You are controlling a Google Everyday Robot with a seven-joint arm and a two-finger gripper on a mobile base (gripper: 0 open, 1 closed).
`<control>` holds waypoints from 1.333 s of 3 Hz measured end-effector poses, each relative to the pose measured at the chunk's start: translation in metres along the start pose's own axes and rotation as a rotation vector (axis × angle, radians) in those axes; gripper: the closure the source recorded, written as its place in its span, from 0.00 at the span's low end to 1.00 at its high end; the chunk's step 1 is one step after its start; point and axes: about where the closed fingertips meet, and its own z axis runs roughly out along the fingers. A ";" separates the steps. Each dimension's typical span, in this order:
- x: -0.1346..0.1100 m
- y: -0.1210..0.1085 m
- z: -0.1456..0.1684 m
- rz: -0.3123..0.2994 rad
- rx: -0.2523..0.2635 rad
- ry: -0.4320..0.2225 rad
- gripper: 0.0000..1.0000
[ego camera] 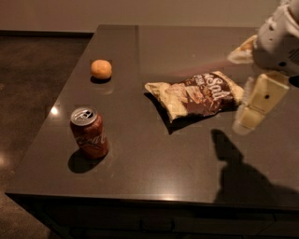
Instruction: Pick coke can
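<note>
Far left: dark speckled floor (28, 93), with a pale wall (140, 11) along the back and a dark skirting strip at its foot.

Surface is a dark grey-brown glossy slab table (154, 158). A small light glint sits near its left edge.

The small red cylindrical coke can with white script and a silver pull-tab top (89, 133) stands upright near the front-left corner, resting on the table with nothing touching it. Its shadow pools at the base on the left.

The round orange fruit (101, 69) sits behind the can, further back along the left edge, well apart from it.

Mid-table: crinkled brown-and-cream chip bag (198, 93) lying flat, angled, well apart from the can.

Right edge: white robot arm (278, 42) comes in from the top corner. The cream-coloured gripper (250, 119) hangs above the table just right of the bag, well apart from the can. It is wide open, and it holds nothing visible. Its dark shadow (238, 172) falls on the table in front of it.
</note>
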 end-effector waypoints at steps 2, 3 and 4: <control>-0.093 0.046 0.041 -0.124 -0.009 -0.172 0.00; -0.122 0.067 0.063 -0.179 -0.005 -0.208 0.00; -0.146 0.075 0.093 -0.183 -0.026 -0.223 0.00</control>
